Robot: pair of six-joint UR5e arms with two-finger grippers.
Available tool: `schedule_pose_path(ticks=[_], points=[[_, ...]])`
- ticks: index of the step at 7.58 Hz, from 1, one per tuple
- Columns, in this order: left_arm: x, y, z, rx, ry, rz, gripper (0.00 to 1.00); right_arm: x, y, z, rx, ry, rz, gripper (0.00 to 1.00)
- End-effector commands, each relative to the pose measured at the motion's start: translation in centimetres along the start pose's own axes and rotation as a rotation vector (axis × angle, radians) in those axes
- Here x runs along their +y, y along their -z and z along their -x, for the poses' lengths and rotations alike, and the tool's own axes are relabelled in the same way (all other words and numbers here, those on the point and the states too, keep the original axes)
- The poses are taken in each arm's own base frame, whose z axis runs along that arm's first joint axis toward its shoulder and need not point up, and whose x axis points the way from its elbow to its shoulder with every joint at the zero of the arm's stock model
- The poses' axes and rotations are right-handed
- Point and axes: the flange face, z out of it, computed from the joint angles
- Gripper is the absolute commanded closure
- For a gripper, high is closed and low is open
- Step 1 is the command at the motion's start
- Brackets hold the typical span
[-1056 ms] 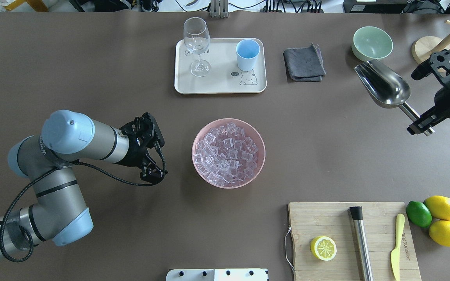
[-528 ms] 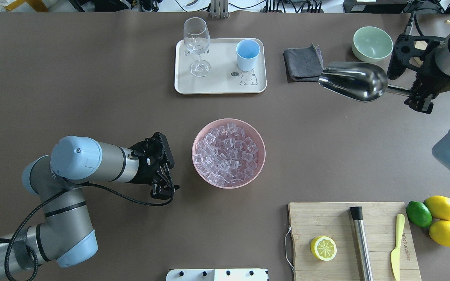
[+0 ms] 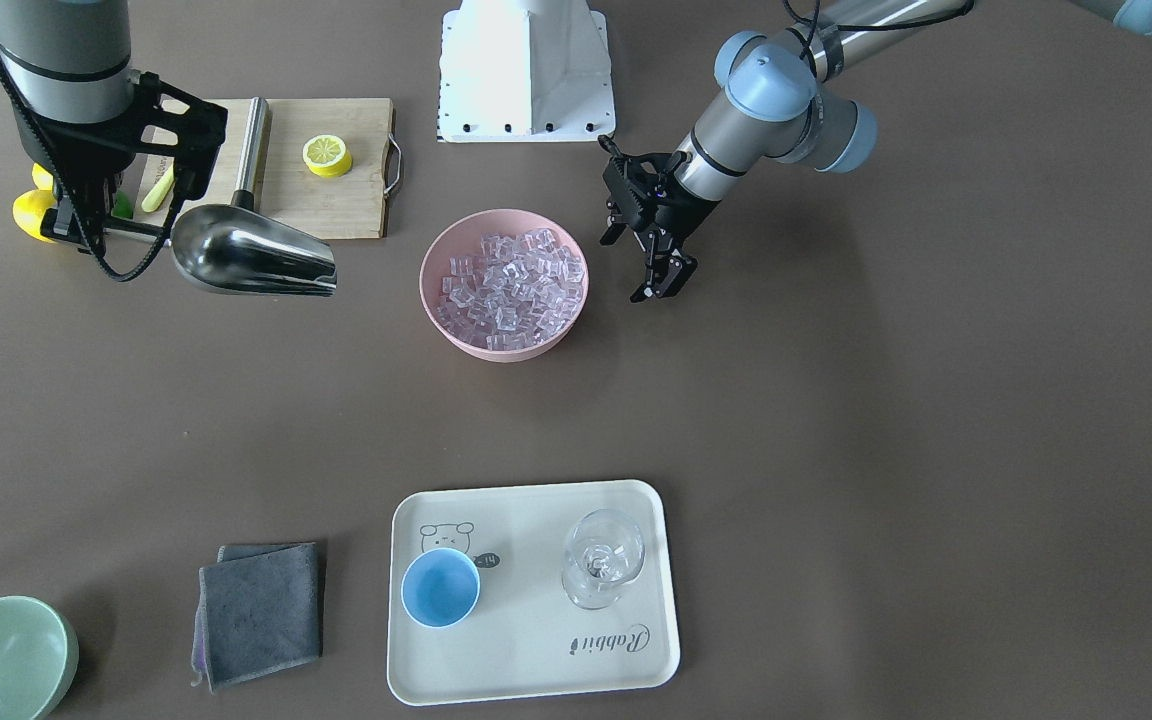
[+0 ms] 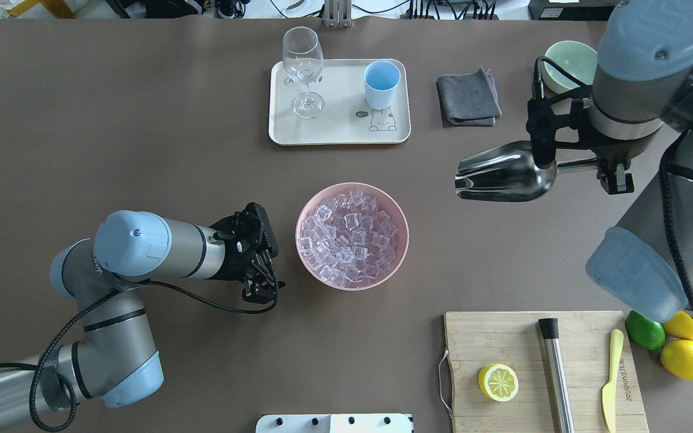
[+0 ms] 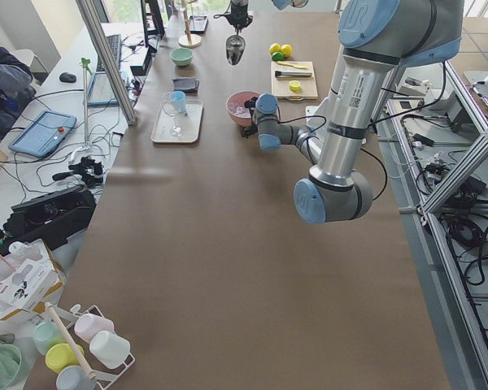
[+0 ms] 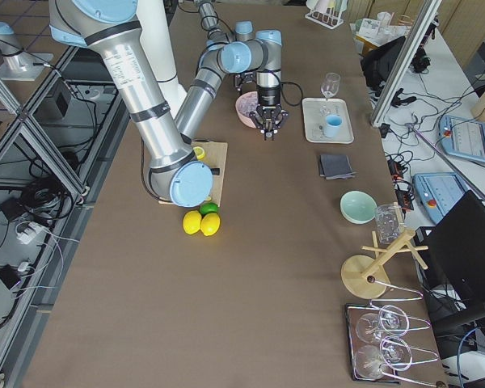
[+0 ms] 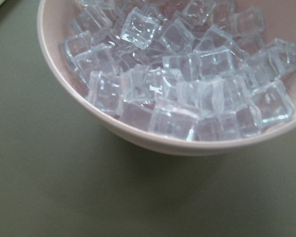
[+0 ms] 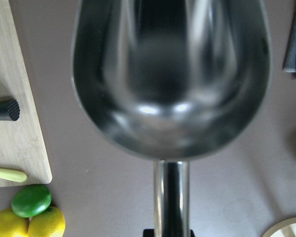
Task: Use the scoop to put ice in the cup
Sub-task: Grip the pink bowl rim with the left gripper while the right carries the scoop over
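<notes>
The ice [image 4: 351,234] is a heap of clear cubes in a pink bowl [image 4: 403,240] at mid-table; it fills the upper half of the left wrist view [image 7: 187,74]. The light-blue cup [image 4: 381,84] stands upright on a white tray [image 4: 334,133], also in the front view [image 3: 440,587]. My right gripper [image 4: 610,167] is shut on the rod handle of the steel scoop [image 4: 503,172]. The scoop is held in the air to the right of the bowl, its mouth towards the bowl, and its trough [image 8: 170,74] is empty. My left gripper [image 4: 271,255] is open and empty, just left of the bowl.
A stemmed glass [image 4: 303,66] shares the tray. A grey cloth [image 4: 468,96] and a pale green bowl [image 4: 566,60] lie at the far right. A cutting board [image 4: 521,337] at the near right holds a lemon half, a steel cylinder and a yellow knife; lemons and a lime lie beside it.
My right arm has swung the scoop left and nearer the robot, turning its mouth towards the bowl. My left gripper has moved right, closer to the bowl.
</notes>
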Motion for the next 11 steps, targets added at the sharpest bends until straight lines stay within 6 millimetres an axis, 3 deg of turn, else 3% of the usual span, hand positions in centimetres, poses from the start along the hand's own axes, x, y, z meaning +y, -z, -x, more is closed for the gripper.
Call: schedule_pose_path(ticks=[1,2,3,4,5,7,11], points=[[-2.5,-1.1,-0.4,-0.096,-0.01,-0.042,0.02,-5.1,3.7,0.7,-0.013,0.075,0.093,1.0],[-2.5,-1.5,-1.4,-0.08,-0.011,-0.04,0.02,-7.9,4.2,1.6,-0.043,0.112,0.112,1.0],[-2.7,-1.6,-1.6,-0.078,-0.012,-0.042,0.02,-11.9,4.0,3.8,-0.05,0.189,0.154,1.0],[-2.8,-1.7,-1.9,-0.074,-0.014,-0.043,0.02,-14.0,3.7,4.1,-0.06,0.206,0.191,1.0],[-2.8,-1.9,-1.8,-0.074,-0.013,-0.04,0.02,-14.8,4.0,3.6,-0.055,0.208,0.225,1.0],[-3.1,-2.2,-1.9,-0.073,-0.013,-0.04,0.02,-16.9,2.3,1.8,-0.07,0.204,0.309,1.0],[-3.0,-2.9,-2.7,-0.061,-0.017,-0.033,0.02,-22.2,2.0,-1.3,-0.119,0.197,0.394,1.0]])
